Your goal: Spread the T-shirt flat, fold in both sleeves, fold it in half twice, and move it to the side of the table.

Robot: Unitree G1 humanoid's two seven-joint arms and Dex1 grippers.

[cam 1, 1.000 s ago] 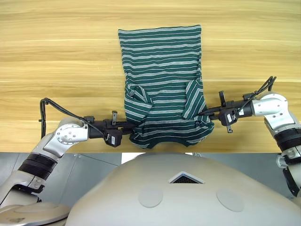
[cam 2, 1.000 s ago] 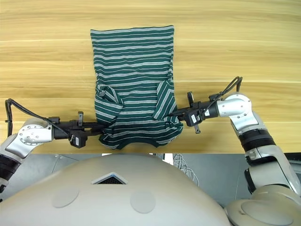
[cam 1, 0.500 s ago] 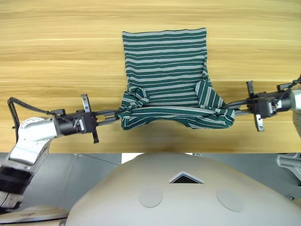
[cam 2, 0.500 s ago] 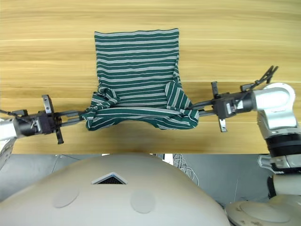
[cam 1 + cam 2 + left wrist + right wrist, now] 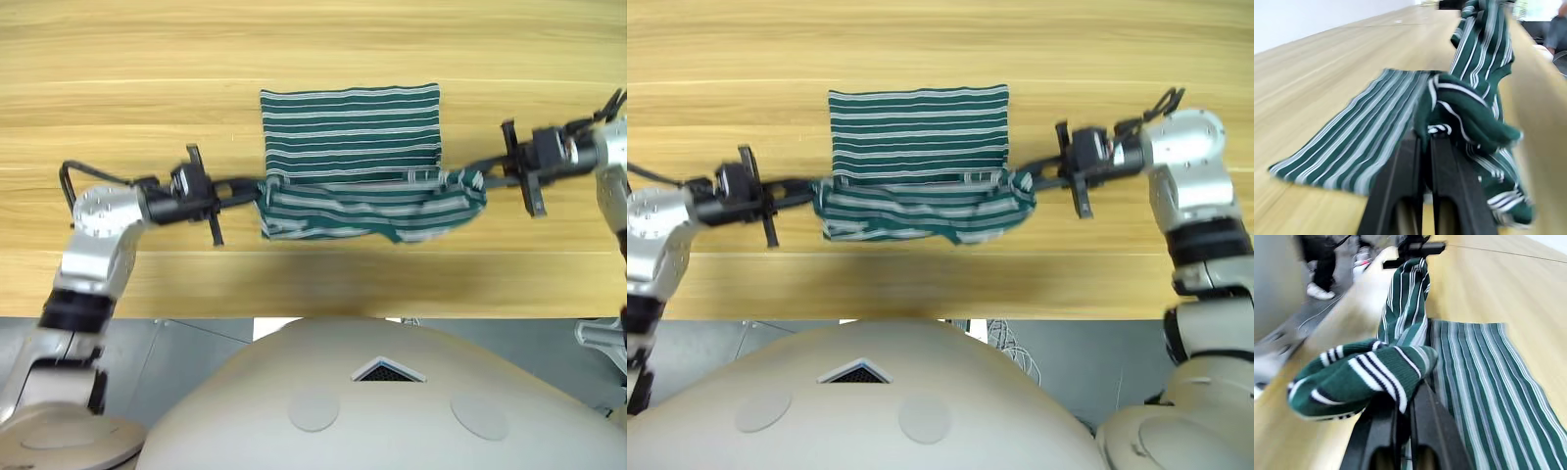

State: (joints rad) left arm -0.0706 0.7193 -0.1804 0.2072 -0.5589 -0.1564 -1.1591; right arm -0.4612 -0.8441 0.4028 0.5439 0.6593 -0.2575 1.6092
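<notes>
Pale wooden table [image 5: 118, 78] across the upper two-thirds of the frame. At centre left, left gripper [image 5: 257, 190], fingers pinched tight on the bunched left end of the T-shirt [image 5: 350, 122]. In the middle, green white-striped T-shirt: far part flat on the table, near part raised and stretched as a rumpled band between both grippers, sagging slightly at lower centre. At centre right, right gripper [image 5: 478, 179], likewise clamped on the band's right end.
</notes>
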